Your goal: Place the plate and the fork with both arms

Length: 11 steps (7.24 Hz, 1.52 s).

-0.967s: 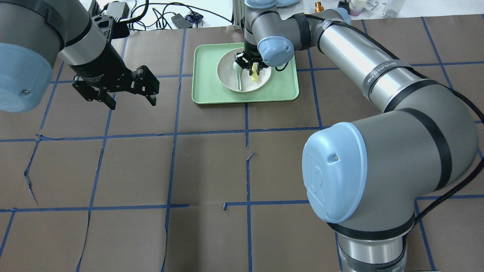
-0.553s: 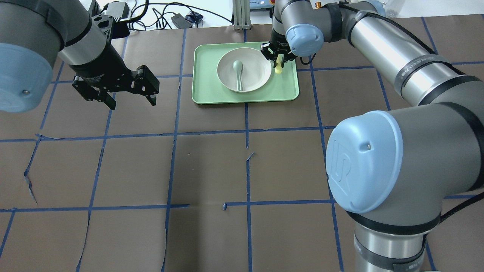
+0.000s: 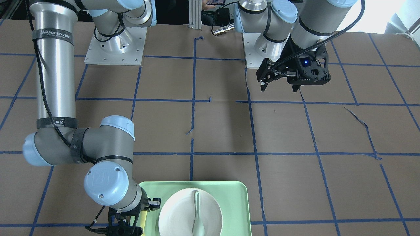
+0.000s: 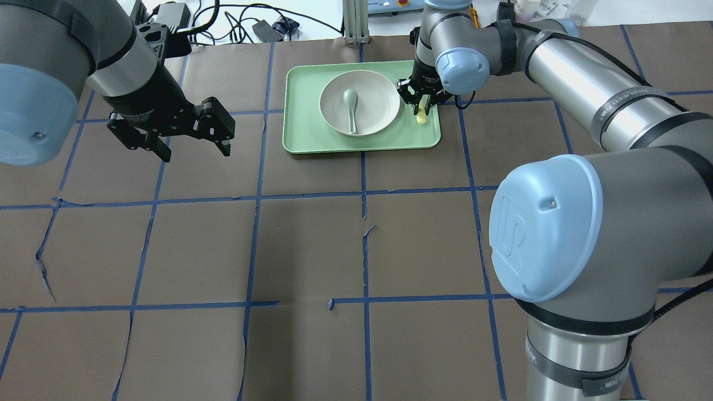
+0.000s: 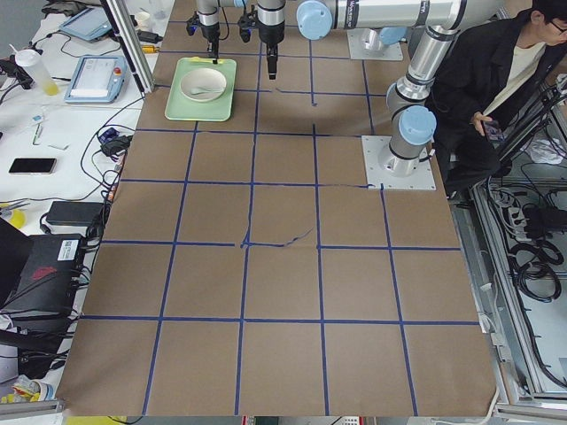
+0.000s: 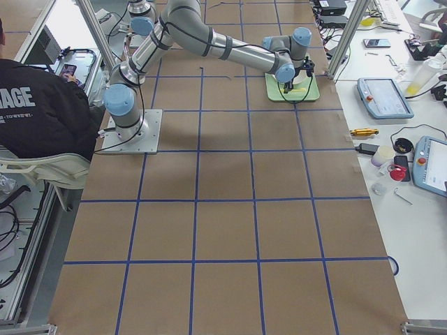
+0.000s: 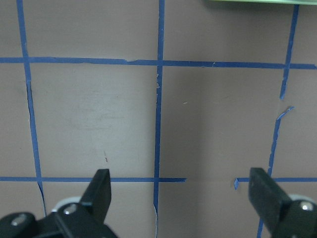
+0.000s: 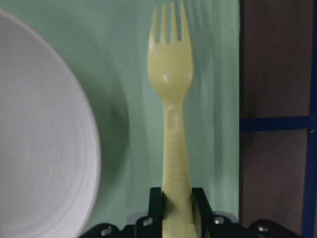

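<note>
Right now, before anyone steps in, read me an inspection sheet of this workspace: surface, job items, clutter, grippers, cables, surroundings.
Surface: table covered in brown paper with a blue tape grid; tape torn in places.
Job's things: plate on the green tray; fork held over the tray's strip beside the plate, not on the plate.
Clutter: spoon lying in the plate.
Grippers: right gripper shut on the fork's handle; left gripper open, empty, above bare paper.
Cables: black cables run along both arms; loose cables beyond the far edge.
Surroundings: seated person beside the robot's bases.
</note>
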Motion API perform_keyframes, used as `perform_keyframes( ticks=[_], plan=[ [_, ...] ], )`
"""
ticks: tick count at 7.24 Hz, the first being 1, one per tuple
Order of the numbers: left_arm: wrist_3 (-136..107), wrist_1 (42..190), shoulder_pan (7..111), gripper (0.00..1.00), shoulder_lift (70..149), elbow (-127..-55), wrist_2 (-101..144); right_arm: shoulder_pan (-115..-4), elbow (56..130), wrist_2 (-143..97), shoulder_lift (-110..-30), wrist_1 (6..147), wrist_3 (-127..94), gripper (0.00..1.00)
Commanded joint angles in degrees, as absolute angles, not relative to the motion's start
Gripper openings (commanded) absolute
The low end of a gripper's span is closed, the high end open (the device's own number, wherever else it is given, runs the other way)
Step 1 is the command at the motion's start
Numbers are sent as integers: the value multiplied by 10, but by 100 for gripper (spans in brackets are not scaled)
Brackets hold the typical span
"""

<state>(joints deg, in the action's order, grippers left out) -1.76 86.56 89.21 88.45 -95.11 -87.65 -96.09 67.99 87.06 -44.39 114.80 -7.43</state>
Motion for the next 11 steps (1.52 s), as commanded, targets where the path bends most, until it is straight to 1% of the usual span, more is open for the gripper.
perform_keyframes(
  ticks=[1,2,3,4,5,6,8,9,10,11],
  plan=[
    [-17,866,892,100,884,-952,-878,-961,688,868,-439,1149,-62,14],
    [-17,866,892,100,884,-952,-878,-961,706,865,-444,1171,-68,99],
    [-17,867,892,100,882,-952,-878,-961,724,866,-466,1176,-64,100],
    [-17,867,892,100,882,-951,-878,-961,742,875,-510,1173,-58,100],
    [-17,867,892,100,880,-951,-878,-960,789,889,-568,1171,-57,100],
    [-18,867,892,100,877,-950,-878,-959,862,943,-629,1166,-57,100],
    [-18,867,892,100,876,-950,-878,-955,1002,950,-809,1163,-57,100],
    [-18,867,892,100,875,-950,-879,-956,1039,950,-878,1122,-60,100],
    [-18,867,892,100,875,-950,-878,-953,1037,947,-923,1038,-59,100],
    [-18,867,892,100,875,-950,-878,-952,1022,944,-949,962,-57,100]
  ],
)
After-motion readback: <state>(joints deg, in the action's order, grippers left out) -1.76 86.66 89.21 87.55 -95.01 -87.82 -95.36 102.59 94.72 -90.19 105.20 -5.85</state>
